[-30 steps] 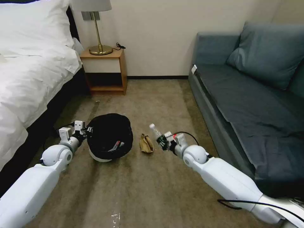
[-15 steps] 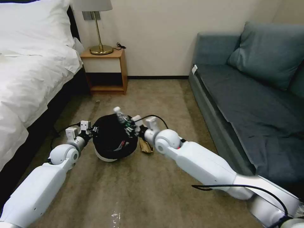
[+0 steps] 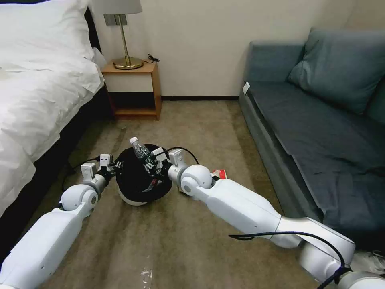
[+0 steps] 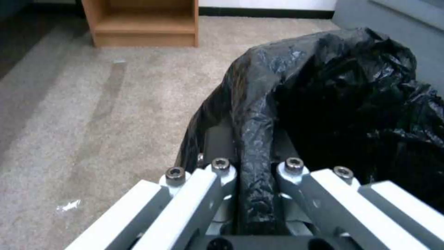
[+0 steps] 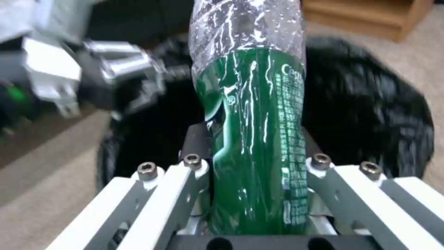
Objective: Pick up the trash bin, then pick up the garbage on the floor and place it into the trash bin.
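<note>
Left claw (image 3: 113, 165) clamped on the rim of the trash bin (image 3: 138, 176); right claw (image 3: 151, 165) clamped on the bottle (image 3: 141, 151), held above the bin's mouth, over the floor (image 3: 168, 241).

my right gripper (image 3: 152, 163) carried bottle (image 3: 141, 152) from beside paper bag leftward, now above trash bin (image 3: 138, 180) mouth. my right arm now covers paper bag; red-and-white packet (image 3: 219, 174) uncovered behind forearm.
</note>
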